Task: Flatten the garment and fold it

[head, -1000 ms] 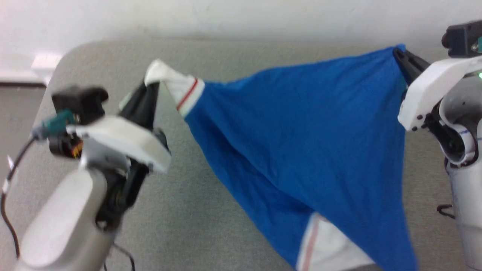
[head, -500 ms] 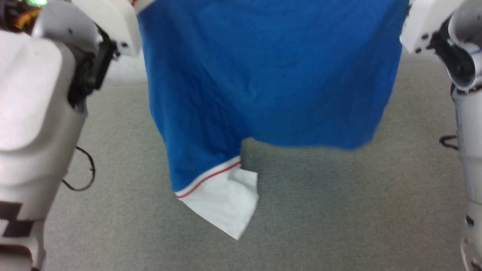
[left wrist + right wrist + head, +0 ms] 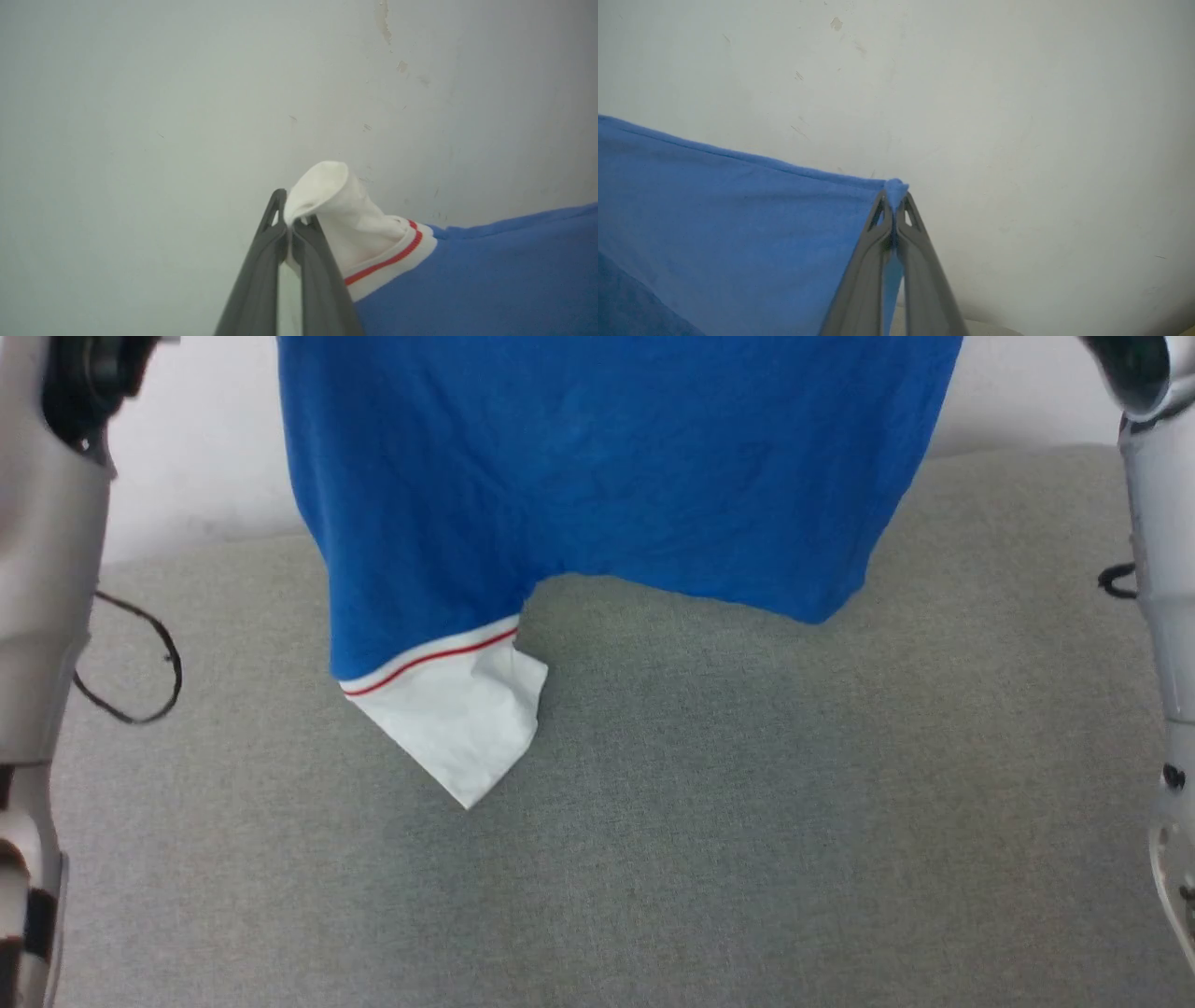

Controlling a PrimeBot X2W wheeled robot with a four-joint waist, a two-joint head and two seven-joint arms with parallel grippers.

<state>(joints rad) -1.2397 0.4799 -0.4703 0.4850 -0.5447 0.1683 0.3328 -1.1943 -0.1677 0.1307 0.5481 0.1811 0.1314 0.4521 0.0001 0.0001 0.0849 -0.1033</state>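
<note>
Got the shirt [image 3: 607,476] hanging in the air above the gray table [image 3: 747,821], spread wide btw the two arms and not touching the table anywhere afaict. Looking at plain blue fabric w/ a wavy bottom edge well clear of the table top. Seeing a dangling sleeve [image 3: 448,728], white w/ red stripe trim, as the lowest bit, pointing down at the table, left of the table's middle.

Pinching the other sleeve [image 3: 336,205] w/ the left gripper [image 3: 290,219], fingers closed tight on the white cloth, sleeve end poking up past the tips. Same deal w/ the right gripper [image 3: 894,200]: clamped on a blue corner of the shirt, lil tuft sticking out on top. Holding both high over the table, w/ the white wall [image 3: 140,93] behind the table as backdrop. Also spotting a black cable [image 3: 173,658] looping off the left arm [image 3: 37,569] over the table's left side.
</note>
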